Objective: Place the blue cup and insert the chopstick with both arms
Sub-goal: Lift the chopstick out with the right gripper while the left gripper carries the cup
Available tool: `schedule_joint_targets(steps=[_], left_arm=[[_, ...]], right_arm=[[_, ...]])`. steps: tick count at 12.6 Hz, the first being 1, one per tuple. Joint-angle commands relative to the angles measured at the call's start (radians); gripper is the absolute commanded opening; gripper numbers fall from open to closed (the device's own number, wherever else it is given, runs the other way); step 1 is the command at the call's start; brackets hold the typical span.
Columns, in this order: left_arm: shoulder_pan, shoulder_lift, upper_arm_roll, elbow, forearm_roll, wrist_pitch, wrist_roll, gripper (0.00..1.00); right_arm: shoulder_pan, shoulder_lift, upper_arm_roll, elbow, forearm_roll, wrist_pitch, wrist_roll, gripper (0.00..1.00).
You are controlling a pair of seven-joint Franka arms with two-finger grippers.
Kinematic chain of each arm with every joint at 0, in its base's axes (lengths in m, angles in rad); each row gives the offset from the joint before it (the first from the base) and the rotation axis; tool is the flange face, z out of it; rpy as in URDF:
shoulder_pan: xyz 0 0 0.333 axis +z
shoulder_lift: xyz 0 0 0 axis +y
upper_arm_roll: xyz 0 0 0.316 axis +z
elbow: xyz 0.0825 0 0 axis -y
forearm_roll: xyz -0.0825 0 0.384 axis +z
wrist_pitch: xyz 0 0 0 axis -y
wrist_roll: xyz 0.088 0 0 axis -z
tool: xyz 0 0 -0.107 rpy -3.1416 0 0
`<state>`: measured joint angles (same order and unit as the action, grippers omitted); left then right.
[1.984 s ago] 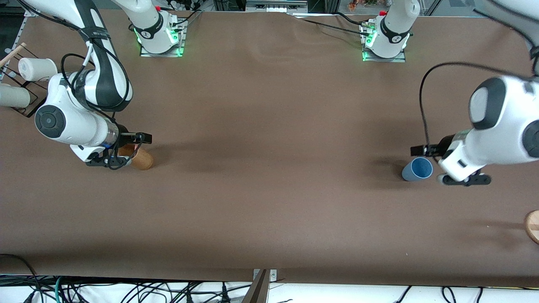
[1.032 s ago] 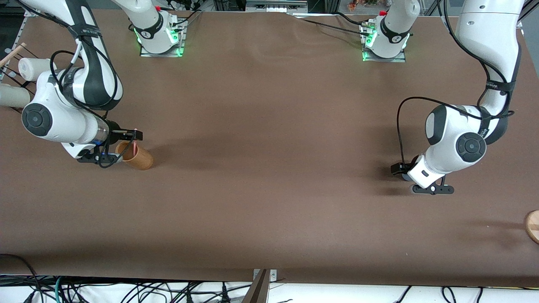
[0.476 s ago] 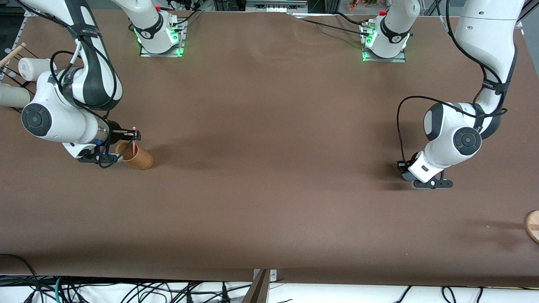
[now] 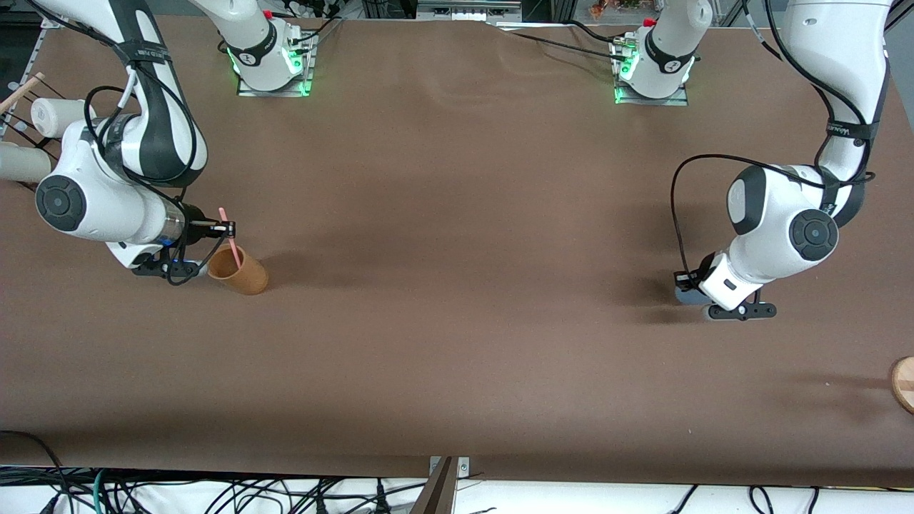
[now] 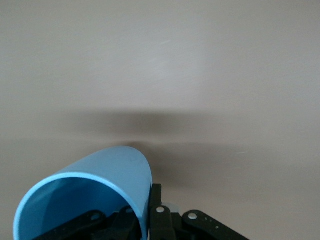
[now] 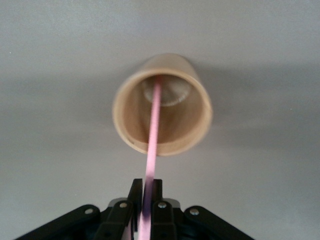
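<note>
Two grasps are live: the right end effector (image 4: 227, 229), pinched shut on the chopstick (image 4: 228, 232), holds it with its lower end inside the tan cup (image 4: 239, 270) at the right arm's end of the tabletop (image 4: 457, 285). It should draw the chopstick straight out along the cup's axis, at about 6 o'clock in the right wrist view, so the rim isn't dragged. The left end effector (image 5: 150, 220), at its own end, grips the blue cup (image 5: 95, 195) by its wall, one finger inside the rim.

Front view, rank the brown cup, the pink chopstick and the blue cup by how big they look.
1. Brown cup.
2. Chopstick, long but very thin.
3. Blue cup, mostly hidden under the left gripper, so unsure.
</note>
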<state>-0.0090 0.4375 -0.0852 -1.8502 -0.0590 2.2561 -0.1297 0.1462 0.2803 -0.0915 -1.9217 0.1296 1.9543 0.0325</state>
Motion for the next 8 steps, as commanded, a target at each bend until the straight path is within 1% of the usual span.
schedule_joint_targets(steps=[1, 2, 4, 5, 8], left_arm=[[-0.067, 0.035, -0.102, 0.101, -0.005, -0.033, -0.225, 0.00], [-0.116, 0.064, -0.125, 0.144, -0.005, -0.033, -0.339, 0.00], [-0.263, 0.133, -0.128, 0.236, 0.007, -0.033, -0.569, 0.00], [-0.319, 0.167, -0.127, 0.277, 0.039, -0.033, -0.681, 0.00], [-0.466, 0.259, -0.105, 0.391, 0.088, -0.033, -0.930, 0.00]], right_arm=[[-0.008, -0.023, 0.006, -0.008, 0.021, -0.011, -0.014, 0.11], [-0.008, -0.024, 0.006, 0.006, 0.021, -0.023, -0.016, 0.11], [-0.008, -0.024, 0.006, 0.049, 0.021, -0.078, -0.014, 0.11], [-0.008, -0.024, 0.006, 0.076, 0.021, -0.109, -0.007, 0.11], [-0.007, -0.032, 0.009, 0.196, 0.019, -0.271, 0.023, 0.11]])
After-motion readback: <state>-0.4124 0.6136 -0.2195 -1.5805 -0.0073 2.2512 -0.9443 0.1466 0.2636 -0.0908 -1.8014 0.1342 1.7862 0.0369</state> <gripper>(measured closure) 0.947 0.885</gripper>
